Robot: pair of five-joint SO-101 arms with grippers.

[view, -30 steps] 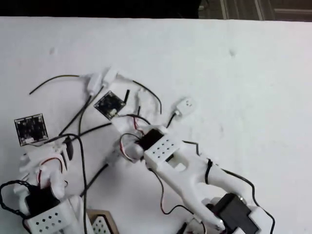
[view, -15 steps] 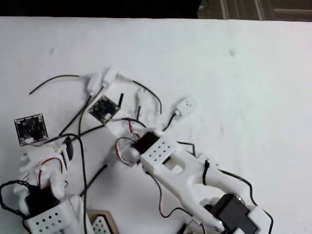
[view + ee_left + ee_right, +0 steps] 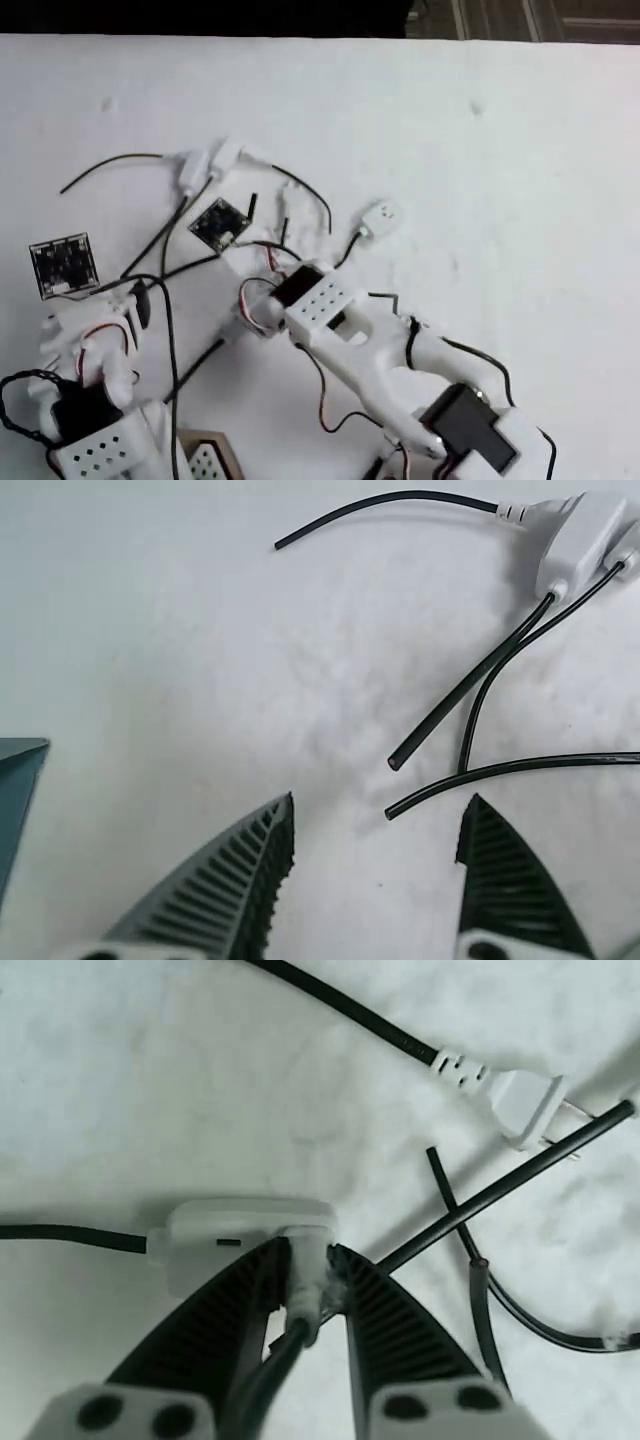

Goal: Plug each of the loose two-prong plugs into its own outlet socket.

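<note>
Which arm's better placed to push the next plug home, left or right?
Right. The right fingers clamp a white plug against the outlet socket; the left fingers are open, holding nothing.

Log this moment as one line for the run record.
right jaws: shut on plug at outlet socket | seating: cannot tell | left jaws: open above table | second plug: loose
</note>
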